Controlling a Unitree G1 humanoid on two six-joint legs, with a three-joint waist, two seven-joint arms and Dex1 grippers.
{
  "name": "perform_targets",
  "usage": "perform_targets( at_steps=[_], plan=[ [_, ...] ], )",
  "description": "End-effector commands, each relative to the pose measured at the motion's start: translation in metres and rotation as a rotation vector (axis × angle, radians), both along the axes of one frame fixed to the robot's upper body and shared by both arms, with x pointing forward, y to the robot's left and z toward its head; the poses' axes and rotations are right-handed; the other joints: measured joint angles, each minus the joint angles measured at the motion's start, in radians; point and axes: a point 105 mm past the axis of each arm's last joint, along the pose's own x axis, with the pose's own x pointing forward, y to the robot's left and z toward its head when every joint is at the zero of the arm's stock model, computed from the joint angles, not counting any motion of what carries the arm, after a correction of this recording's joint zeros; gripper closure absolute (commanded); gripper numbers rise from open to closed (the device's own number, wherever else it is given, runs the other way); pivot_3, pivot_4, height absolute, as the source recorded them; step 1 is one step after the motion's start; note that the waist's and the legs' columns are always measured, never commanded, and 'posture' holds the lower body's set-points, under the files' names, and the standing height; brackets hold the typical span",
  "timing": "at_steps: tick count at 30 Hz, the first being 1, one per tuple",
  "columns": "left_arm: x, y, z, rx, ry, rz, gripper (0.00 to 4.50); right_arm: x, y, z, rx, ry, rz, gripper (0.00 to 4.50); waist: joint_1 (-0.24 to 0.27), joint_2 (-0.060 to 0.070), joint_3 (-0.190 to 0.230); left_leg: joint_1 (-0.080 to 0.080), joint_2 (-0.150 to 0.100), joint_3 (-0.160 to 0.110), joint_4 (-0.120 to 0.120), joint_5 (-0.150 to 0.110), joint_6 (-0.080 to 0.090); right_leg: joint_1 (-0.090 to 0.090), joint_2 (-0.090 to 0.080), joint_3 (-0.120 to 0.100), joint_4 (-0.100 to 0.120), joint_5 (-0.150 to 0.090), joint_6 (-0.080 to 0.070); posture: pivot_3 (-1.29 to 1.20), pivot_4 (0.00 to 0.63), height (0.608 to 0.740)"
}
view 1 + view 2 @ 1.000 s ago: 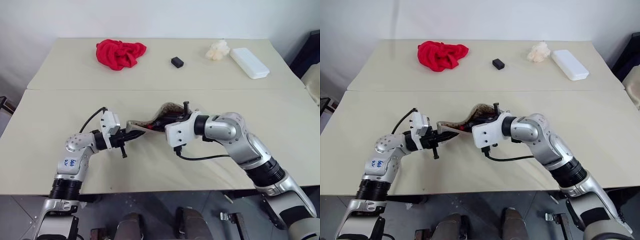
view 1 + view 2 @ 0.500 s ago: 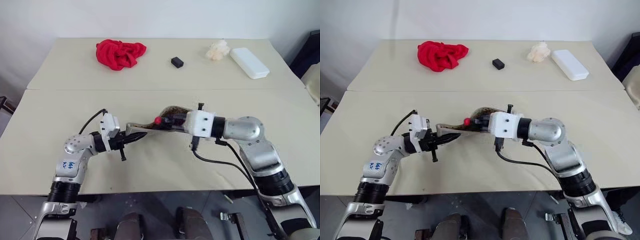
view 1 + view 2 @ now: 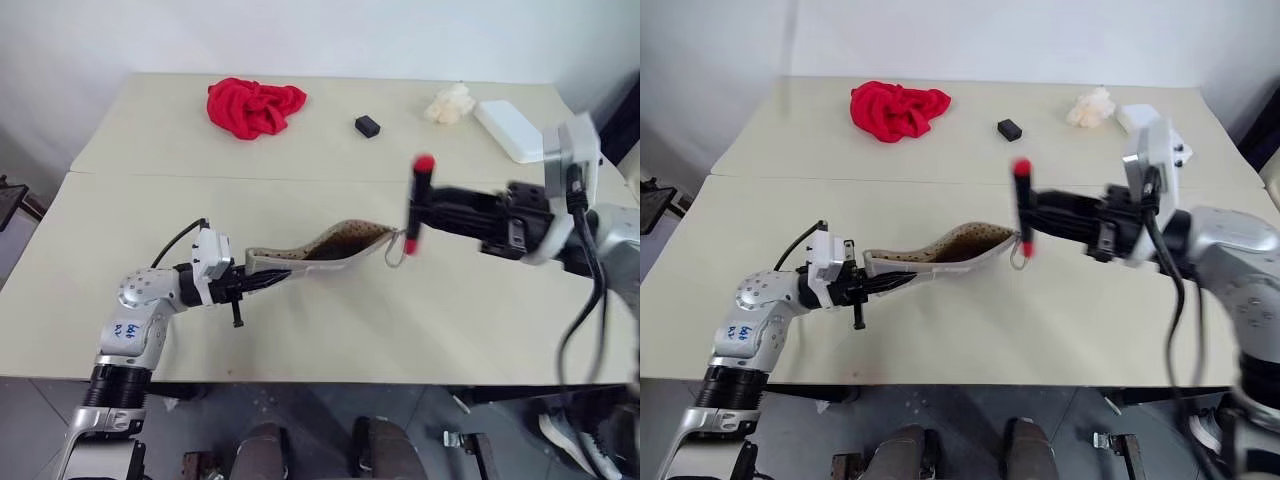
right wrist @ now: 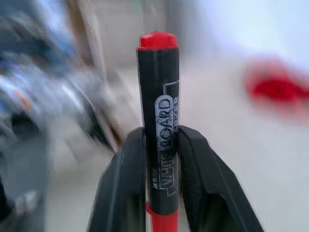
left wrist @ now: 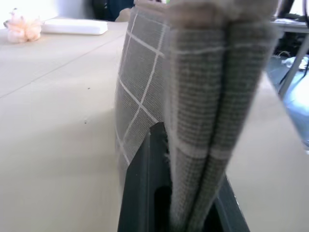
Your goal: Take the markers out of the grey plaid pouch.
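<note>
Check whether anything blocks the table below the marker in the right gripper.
Nothing visible does. The right gripper holds the marker upright, just past the pouch's open end; the table beneath and beside it is bare.

My robot's two arms are built of rounded silver-grey metal shells joined by black segments. The left arm's elbow shell carries blue handwritten marks. A white boxy camera housing sits on each wrist, and a black cable loops from the left housing back along the forearm; thicker black cables hang from the right wrist. The left tool (image 3: 262,283) and the right tool (image 3: 424,208) each end in two slim black fingers (image 4: 126,193), matte and smoothly moulded, broad at the base and tapering toward the tips.
</note>
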Motion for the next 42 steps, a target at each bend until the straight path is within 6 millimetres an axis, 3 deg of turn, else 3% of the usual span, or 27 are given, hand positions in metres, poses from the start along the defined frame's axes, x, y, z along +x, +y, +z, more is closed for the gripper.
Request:
perform_targets(
  at_steps=[1,3,5,9,11,13,16,18,20,21,23,25,27,33,39,42],
  plan=[
    [-0.009,-0.007,0.011,-0.017,-0.041,-0.059,4.5,0.02,-0.058,-0.036,-0.127,0.154,-0.323,3.92,0.001,0.001,0.0,0.0,0.0,0.001,0.0,0.0,0.0,0.0,0.0,0.001,0.0,0.001,0.001,0.0,0.15,0.74],
    [-0.007,-0.009,0.01,-0.024,-0.039,-0.052,4.5,0.023,-0.09,-0.064,-0.255,0.251,-0.49,3.92,0.001,0.002,0.0,0.0,0.0,0.003,0.001,0.001,0.001,-0.001,0.0,0.002,0.0,0.002,0.001,0.0,0.15,0.74],
    [-0.006,-0.011,0.008,-0.018,-0.035,-0.056,4.5,0.024,-0.107,-0.079,-0.327,0.278,-0.572,3.92,-0.001,0.002,0.0,0.001,0.0,0.003,0.001,0.001,0.001,-0.001,0.0,0.002,0.0,0.002,0.001,0.0,0.15,0.74],
    [-0.003,-0.014,0.007,-0.026,-0.053,-0.053,4.5,0.023,-0.112,-0.096,-0.37,0.315,-0.591,3.92,-0.002,0.003,0.0,0.0,0.0,0.003,0.0,0.001,0.001,-0.001,0.0,0.002,0.0,0.002,0.001,0.0,0.15,0.74],
    [-0.001,-0.014,0.007,-0.024,-0.067,-0.049,4.5,0.023,-0.109,-0.096,-0.344,0.309,-0.573,3.22,0.0,0.003,0.0,0.0,0.0,0.003,0.0,0.001,0.001,-0.001,0.0,0.002,0.0,0.002,0.001,0.0,0.15,0.74],
    [0.001,-0.015,0.007,-0.03,-0.071,-0.047,4.5,0.027,-0.108,-0.087,-0.302,0.267,-0.58,2.72,0.005,0.003,0.0,0.0,0.0,0.003,0.001,0.001,0.001,-0.001,0.0,0.002,0.0,0.002,0.001,0.0,0.15,0.74],
    [0.004,-0.014,0.008,-0.032,-0.099,-0.037,4.5,0.027,-0.102,-0.057,-0.299,0.111,-0.488,1.74,0.01,0.003,0.0,0.0,0.0,0.003,0.001,0.001,0.001,-0.001,0.0,0.002,-0.001,0.002,0.002,0.0,0.15,0.74],
    [0.003,-0.015,0.007,-0.027,-0.122,-0.043,4.5,0.023,-0.098,-0.036,-0.282,0.038,-0.415,1.74,0.011,0.003,0.0,0.0,0.0,0.003,0.001,0.001,0.001,-0.001,0.0,0.002,-0.001,0.003,0.002,0.0,0.15,0.74],
    [0.002,-0.016,0.005,-0.026,-0.131,-0.058,4.5,0.018,-0.083,-0.004,-0.241,-0.105,-0.302,1.74,0.01,0.003,0.0,0.0,0.0,0.003,0.001,0.001,0.001,-0.001,0.0,0.002,-0.001,0.003,0.002,0.0,0.15,0.74],
    [0.001,-0.016,0.005,-0.029,-0.136,-0.065,4.5,0.015,-0.073,0.012,-0.206,-0.157,-0.248,1.74,0.01,0.003,0.0,0.0,0.0,0.003,0.001,0.001,0.001,-0.001,0.0,0.002,-0.001,0.003,0.002,0.0,0.15,0.74],
    [0.001,-0.018,0.002,-0.023,-0.144,-0.079,4.5,0.001,-0.034,0.042,-0.116,-0.264,-0.059,1.74,0.002,0.003,0.0,0.0,0.0,0.003,0.001,0.001,0.001,-0.001,0.001,0.002,-0.001,0.003,0.002,0.0,0.15,0.74],
    [0.002,-0.02,-0.001,-0.002,-0.158,-0.09,4.5,-0.013,0.004,0.057,-0.052,-0.315,0.102,2.11,-0.003,0.003,0.0,0.001,0.001,0.003,0.0,0.001,0.0,-0.001,0.002,0.002,-0.001,0.003,0.002,0.0,0.15,0.74],
    [0.006,-0.021,-0.002,0.015,-0.181,-0.088,4.5,-0.023,0.031,0.056,-0.057,-0.327,0.207,2.6,-0.002,0.003,0.0,0.001,0.001,0.002,0.0,0.001,0.0,-0.001,0.002,0.001,0.0,0.003,0.001,0.0,0.15,0.74],
    [0.008,-0.022,-0.002,0.025,-0.198,-0.098,4.5,-0.031,0.077,0.029,-0.194,-0.305,0.318,4.47,0.01,0.003,0.0,-0.001,0.0,0.002,0.001,0.001,0.001,-0.001,0.0,0.001,-0.001,0.003,0.001,0.0,0.15,0.74],
    [0.008,-0.027,-0.004,0.023,-0.191,-0.118,4.5,-0.028,0.103,-0.006,-0.286,-0.204,0.335,4.47,0.007,0.003,0.0,-0.001,0.0,0.002,0.002,0.001,0.001,-0.001,0.0,0.001,0.0,0.003,0.001,0.0,0.15,0.74],
    [0.006,-0.029,-0.004,0.022,-0.186,-0.129,4.5,-0.018,0.106,-0.018,-0.407,-0.268,0.318,4.47,0.007,0.003,0.0,-0.001,0.0,0.002,0.002,0.001,0.001,-0.001,0.0,0.001,-0.001,0.003,0.001,0.0,0.15,0.74]
  ],
)
